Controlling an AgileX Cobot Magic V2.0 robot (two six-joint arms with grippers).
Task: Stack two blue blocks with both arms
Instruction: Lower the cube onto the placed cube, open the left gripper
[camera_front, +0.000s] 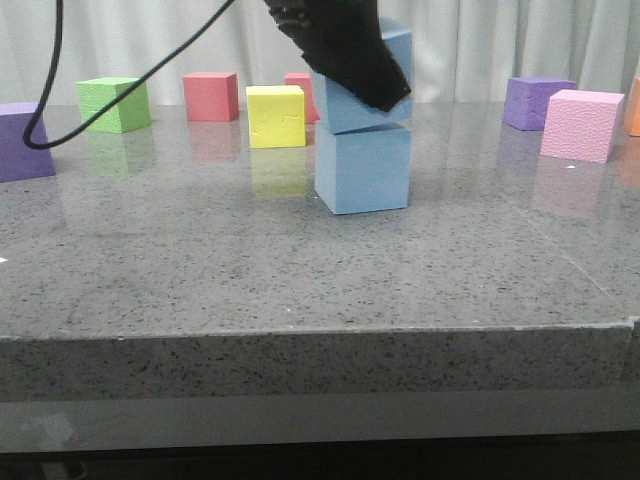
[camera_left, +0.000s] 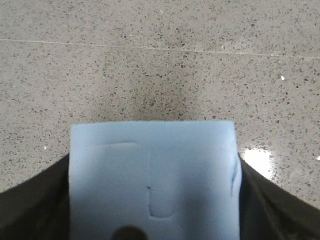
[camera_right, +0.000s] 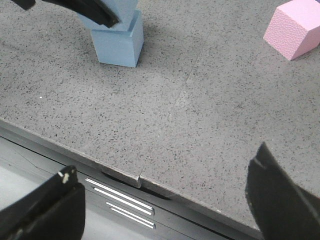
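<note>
centre of the front view: the left gripper (camera_front: 350, 50) clamps the upper blue block (camera_front: 385, 105), tilted, resting on the lower blue block (camera_front: 363, 168). the right gripper (camera_right: 160, 200) hangs open, well apart.

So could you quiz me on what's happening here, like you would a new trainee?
1. True or false: the upper blue block sits tilted on the lower blue block.
2. Which gripper grips the upper block? A. left gripper B. right gripper
3. What colour is the cube just left of the stack?

Key: 1 true; 2 A; 3 yellow.
</note>
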